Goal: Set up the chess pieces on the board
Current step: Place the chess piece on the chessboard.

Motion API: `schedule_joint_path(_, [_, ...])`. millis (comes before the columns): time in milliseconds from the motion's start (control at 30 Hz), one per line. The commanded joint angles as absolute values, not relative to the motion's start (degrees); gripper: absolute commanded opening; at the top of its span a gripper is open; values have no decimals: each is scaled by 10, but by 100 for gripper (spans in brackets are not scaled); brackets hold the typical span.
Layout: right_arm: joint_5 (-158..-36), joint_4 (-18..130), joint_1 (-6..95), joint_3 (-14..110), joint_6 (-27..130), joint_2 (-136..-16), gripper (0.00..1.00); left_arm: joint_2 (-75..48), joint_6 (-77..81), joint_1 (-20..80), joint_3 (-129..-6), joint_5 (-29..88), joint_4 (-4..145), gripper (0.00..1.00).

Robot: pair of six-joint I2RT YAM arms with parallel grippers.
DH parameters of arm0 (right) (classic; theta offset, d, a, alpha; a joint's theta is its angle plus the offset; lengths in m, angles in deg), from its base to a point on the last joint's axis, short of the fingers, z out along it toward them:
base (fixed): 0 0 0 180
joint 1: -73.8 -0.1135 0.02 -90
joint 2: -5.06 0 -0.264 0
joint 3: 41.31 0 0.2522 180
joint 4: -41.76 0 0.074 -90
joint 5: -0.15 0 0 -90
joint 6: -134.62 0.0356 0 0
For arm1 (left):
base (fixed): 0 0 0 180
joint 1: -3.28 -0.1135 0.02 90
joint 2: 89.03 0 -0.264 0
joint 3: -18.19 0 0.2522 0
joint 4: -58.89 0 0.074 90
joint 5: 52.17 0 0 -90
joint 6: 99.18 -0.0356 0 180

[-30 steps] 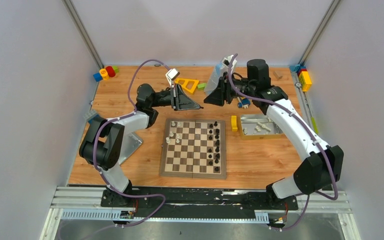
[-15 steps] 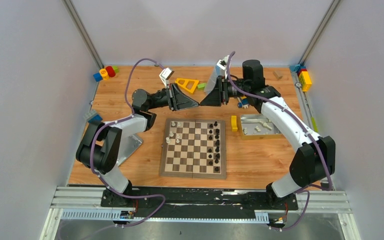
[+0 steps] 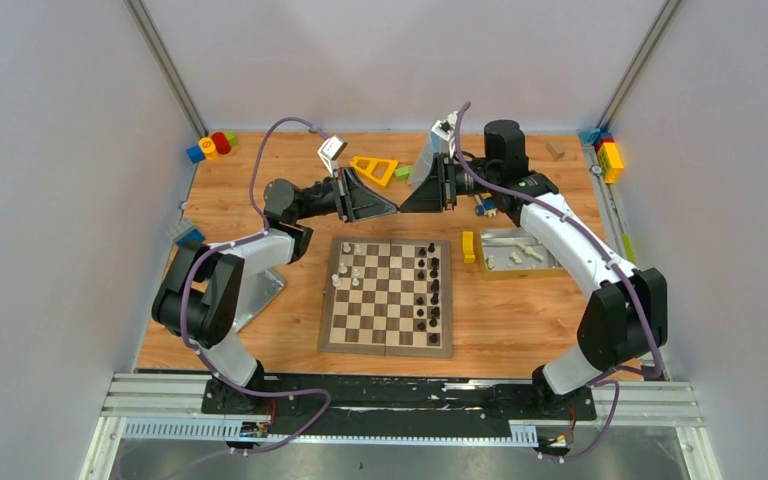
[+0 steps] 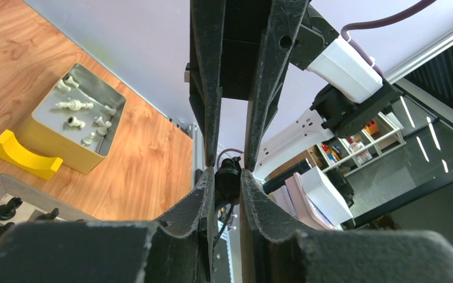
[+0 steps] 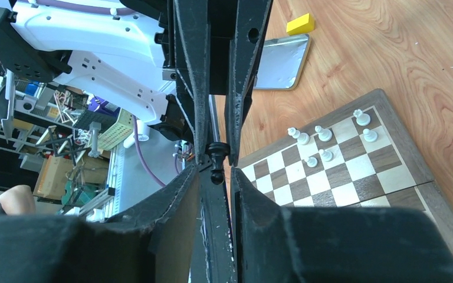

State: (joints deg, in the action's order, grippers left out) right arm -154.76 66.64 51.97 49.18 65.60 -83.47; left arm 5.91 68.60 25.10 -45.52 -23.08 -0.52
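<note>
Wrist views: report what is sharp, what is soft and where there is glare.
Left wrist: the left gripper fills the near foreground, dark and soft; the tin beyond is sharp. Right wrist: the board is crisp, the metal lid glares pale, and the right gripper is a dark blur.

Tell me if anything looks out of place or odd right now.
One black piece is in mid-air near the board's far edge, between the tips of the left gripper and right gripper. The white pieces on the board stand in a ragged cluster, not rows.
</note>
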Motion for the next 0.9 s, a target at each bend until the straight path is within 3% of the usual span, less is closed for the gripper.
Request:
schedule_joint_path(0, [-1564,637,522,488,663,-841,28,37,671,253,-452,-223,-44,0])
schedule_joint_path(233, [-1573,631,521,487,671,-843,29,42,673,253,-453,-221,-52,0])
schedule_joint_path(867, [-1589,621,519,497,688,-846,7,49,647,253,-453,-224,-29,1])
